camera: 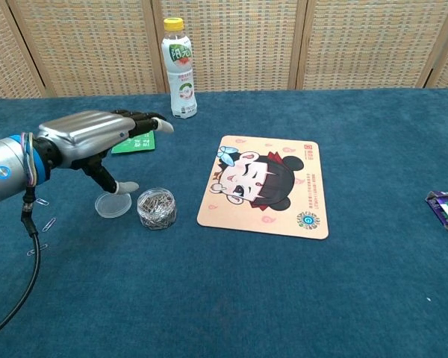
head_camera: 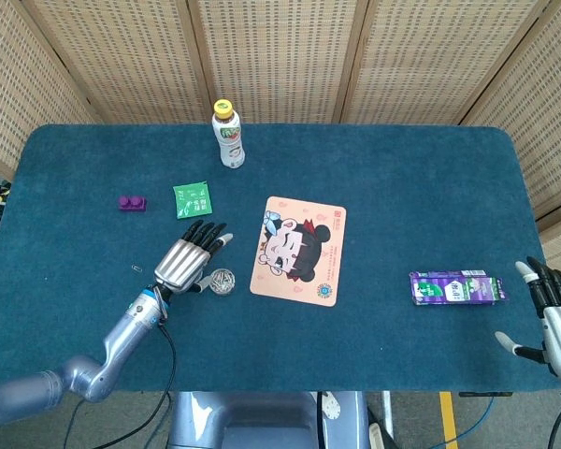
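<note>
Your left robot hand (camera: 89, 138) released, fingers spread above the clear round lid (camera: 113, 204), small clear tub of silver paper clips (camera: 157, 207) just beside it, open-topped.

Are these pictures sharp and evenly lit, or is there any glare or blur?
Head view: even, soft light, everything sharp, faint shadow under the left hand. Chest view: also sharp; a bright sheen on that hand's metal back, small glints on the paper-clip tub, slight bowing of the table edge.

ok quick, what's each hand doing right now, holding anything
Left hand: open, fingers spread above the clear lid and the tub of paper clips, holding nothing.
Right hand: open, holding nothing, near the purple carton.
</note>
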